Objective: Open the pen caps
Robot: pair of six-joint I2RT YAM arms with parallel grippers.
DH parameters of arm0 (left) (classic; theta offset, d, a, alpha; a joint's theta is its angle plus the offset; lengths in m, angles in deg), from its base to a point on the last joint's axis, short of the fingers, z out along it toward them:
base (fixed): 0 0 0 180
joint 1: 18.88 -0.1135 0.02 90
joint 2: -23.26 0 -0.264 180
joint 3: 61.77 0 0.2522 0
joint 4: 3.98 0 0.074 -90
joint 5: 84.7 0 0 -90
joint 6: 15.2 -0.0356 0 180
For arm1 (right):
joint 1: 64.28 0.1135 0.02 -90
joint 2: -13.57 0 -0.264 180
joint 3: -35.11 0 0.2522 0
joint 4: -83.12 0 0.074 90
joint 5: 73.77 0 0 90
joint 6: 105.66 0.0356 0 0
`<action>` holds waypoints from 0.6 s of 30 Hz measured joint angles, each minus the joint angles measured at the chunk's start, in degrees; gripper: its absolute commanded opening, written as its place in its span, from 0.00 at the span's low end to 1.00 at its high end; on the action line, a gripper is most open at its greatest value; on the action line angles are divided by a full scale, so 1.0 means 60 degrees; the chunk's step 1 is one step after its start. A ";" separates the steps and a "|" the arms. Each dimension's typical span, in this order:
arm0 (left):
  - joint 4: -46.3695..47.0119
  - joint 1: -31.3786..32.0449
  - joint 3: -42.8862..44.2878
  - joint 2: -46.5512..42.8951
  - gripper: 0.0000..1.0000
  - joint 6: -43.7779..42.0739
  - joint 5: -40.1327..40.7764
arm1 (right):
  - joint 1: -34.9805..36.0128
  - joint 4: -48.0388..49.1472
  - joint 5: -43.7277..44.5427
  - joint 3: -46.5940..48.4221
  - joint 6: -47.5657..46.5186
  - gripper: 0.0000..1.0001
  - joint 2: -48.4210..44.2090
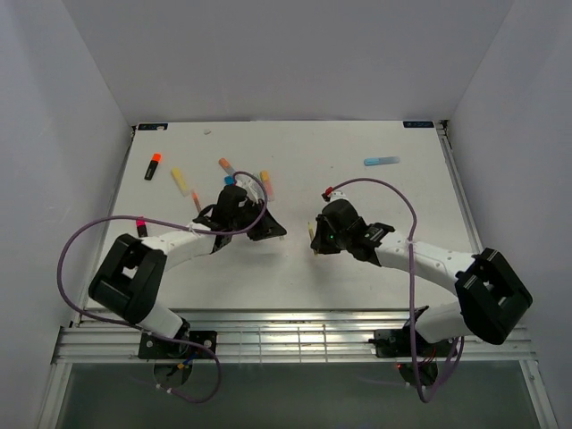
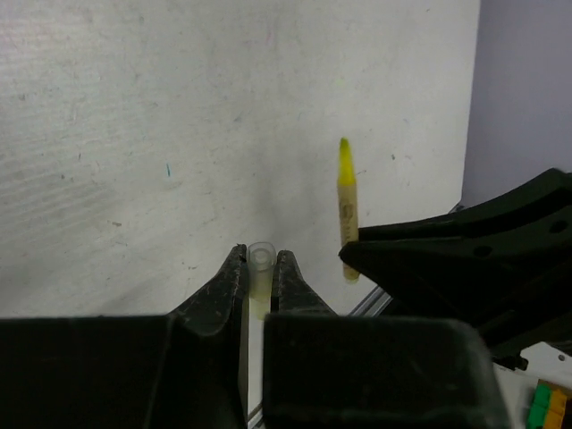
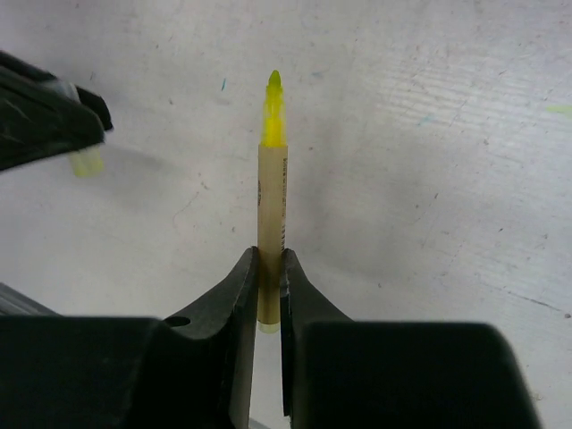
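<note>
Rear of yellow pen (image 3: 272,192) — inside right gripper (image 3: 269,262)

I count one uncapped yellow pen (image 3: 272,192), one pale cap (image 2: 260,273) and five loose pens (image 1: 382,162) (others, half hidden, defy counting).

Pinched in the right gripper (image 3: 268,257): a pen (image 3: 272,188). Just left of it, a cap (image 2: 260,270) in the left gripper (image 2: 261,257). Behind the pen on the table (image 1: 357,268), several markers (image 1: 180,181) to the left and one marker (image 1: 382,162) to the right.
</note>
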 measured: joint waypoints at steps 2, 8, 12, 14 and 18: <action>-0.0025 0.0175 0.0127 0.0616 0.00 0.0004 -0.0044 | -0.0168 -0.0011 0.0040 0.0200 -0.0055 0.08 0.0317; -0.0120 0.0525 0.0215 0.1486 0.00 -0.0004 -0.0102 | -0.0616 -0.0135 0.0146 0.0317 -0.0321 0.08 0.0892; -0.0095 0.0535 0.0222 0.1472 0.00 -0.0073 -0.0113 | -0.0940 -0.0266 0.0248 0.0430 -0.0590 0.08 0.1246; -0.0018 0.0532 0.0178 0.1464 0.00 -0.0069 -0.0142 | -0.1144 -0.0299 0.0288 0.0579 -0.0750 0.08 0.1534; 0.0189 0.0532 -0.0219 0.1257 0.00 -0.0011 -0.0270 | -0.1515 -0.0321 0.0357 0.1188 -0.1086 0.08 0.2306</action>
